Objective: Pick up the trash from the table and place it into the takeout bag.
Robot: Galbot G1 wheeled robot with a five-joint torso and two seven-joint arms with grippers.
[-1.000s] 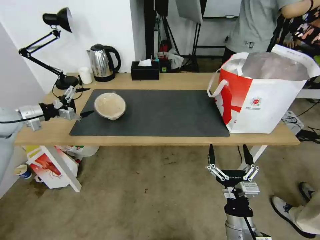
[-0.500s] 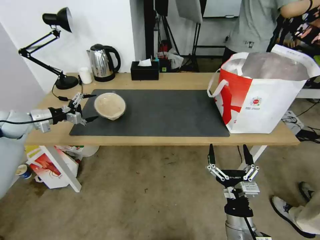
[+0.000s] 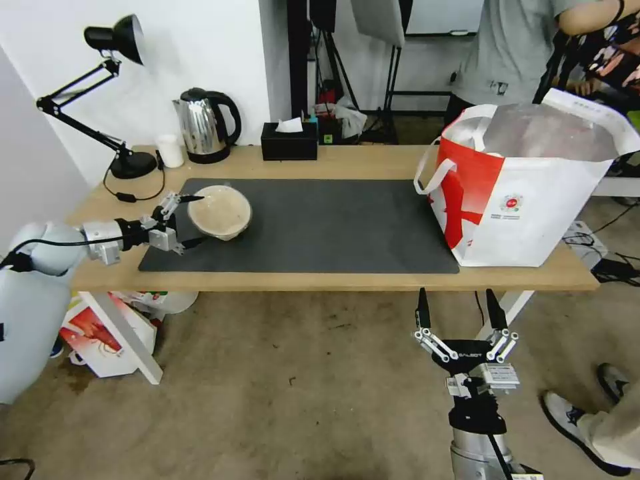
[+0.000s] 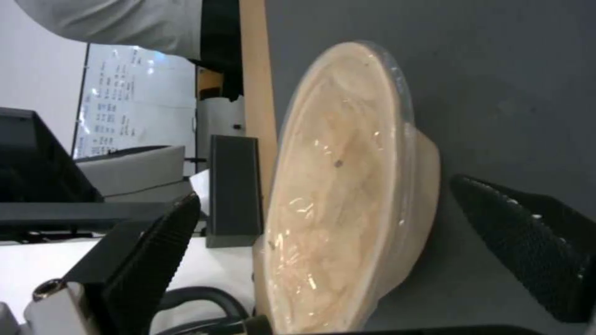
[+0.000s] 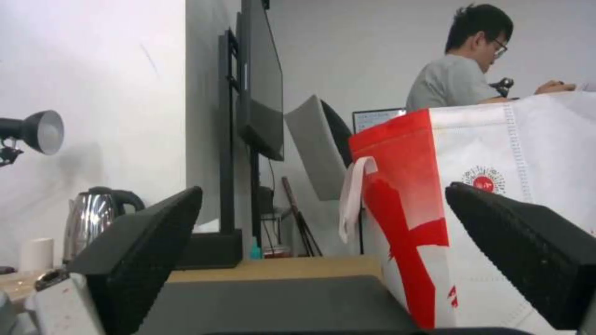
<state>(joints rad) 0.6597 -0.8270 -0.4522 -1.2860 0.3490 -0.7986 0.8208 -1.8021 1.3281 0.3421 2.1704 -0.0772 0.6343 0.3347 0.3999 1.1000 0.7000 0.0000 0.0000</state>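
The left tool (image 3: 186, 221) is being brought in from the left end of the worktop (image 3: 347, 279) and is now being positioned around the paper bowl (image 3: 220, 212), having been well clear of it a second ago and only beside it half a second ago. Its fingers (image 4: 155, 242) are being held spread, one on either side of the bowl's rim, and nothing is being gripped yet; in the left wrist view a gap is being kept on both sides. The bowl is being left where it was, on the mat (image 3: 320, 227) near its far left corner. The bag (image 3: 533, 193) is standing open at the right end of the worktop. The right tool (image 3: 459, 313) is being kept parked in front of the worktop's front edge, fingers spread. The approach is judged nearly complete, with closing on the bowl being the step at hand.
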